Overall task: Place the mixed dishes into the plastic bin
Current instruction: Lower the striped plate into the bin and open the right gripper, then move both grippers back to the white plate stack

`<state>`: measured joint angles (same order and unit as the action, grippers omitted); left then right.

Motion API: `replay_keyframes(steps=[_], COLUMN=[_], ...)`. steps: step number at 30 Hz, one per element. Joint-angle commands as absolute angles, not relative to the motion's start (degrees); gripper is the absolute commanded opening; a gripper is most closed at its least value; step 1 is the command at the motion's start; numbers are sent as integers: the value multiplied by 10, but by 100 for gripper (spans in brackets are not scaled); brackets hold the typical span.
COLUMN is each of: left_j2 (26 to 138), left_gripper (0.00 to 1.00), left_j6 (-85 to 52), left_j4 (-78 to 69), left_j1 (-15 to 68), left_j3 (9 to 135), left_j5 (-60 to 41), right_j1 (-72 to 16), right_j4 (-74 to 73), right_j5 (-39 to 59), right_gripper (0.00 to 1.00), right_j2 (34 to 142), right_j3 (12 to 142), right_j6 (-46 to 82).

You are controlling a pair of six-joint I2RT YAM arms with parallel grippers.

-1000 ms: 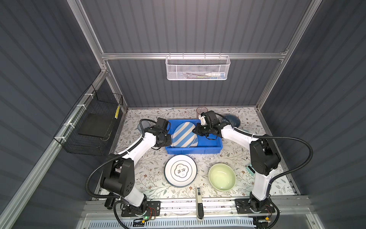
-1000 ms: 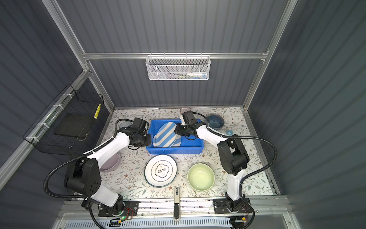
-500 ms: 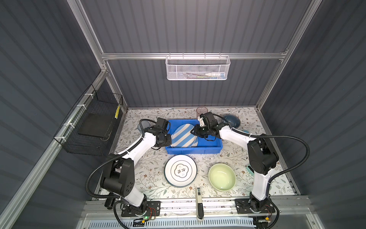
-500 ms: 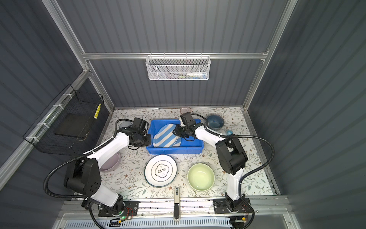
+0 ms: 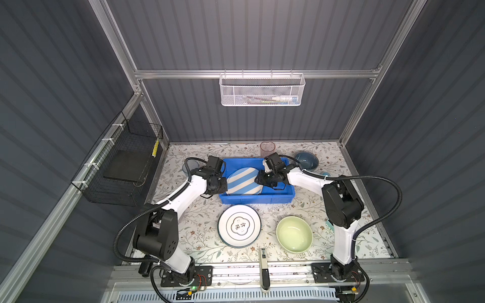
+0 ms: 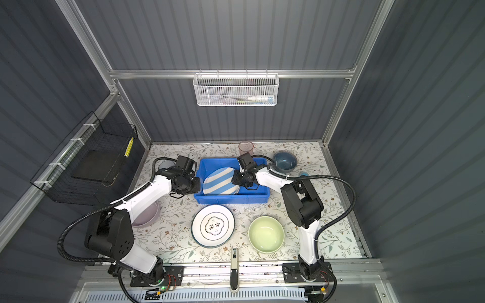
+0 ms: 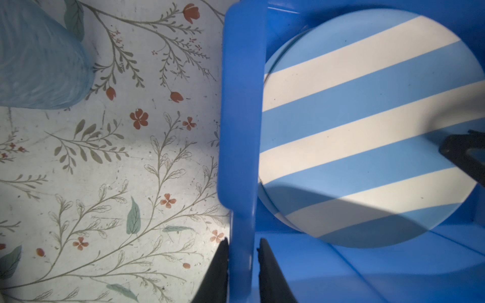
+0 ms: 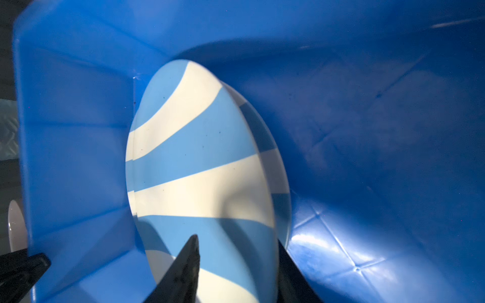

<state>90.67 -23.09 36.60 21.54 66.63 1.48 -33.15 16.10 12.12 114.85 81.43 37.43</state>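
Left tool pinches the blue bin's left wall; right tool, jaws apart, straddles the striped plate tilted inside. White plate, green bowl sit nearer on the bench.

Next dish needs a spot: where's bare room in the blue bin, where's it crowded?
Bare: bin floor between striped plate and right wall, partly under the right gripper. Crowded: left side, left gripper clamping the rim beside the plate.
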Motion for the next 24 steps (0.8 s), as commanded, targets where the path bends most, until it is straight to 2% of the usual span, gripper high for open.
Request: replay_keyframes(steps=[1,24], left_j2=[911,903], left_gripper=[22,22], left_j6=[-232,-227], left_j4=[360,373], left_j1=[213,213], left_j3=[661,674], left_j5=[0,-7], right_j1=[-337,-365], right_j4=[180,276], right_j5=[119,60], right_gripper=[44,59], right_j2=[1160,1216], right_j3=[833,910], right_j6=[365,325])
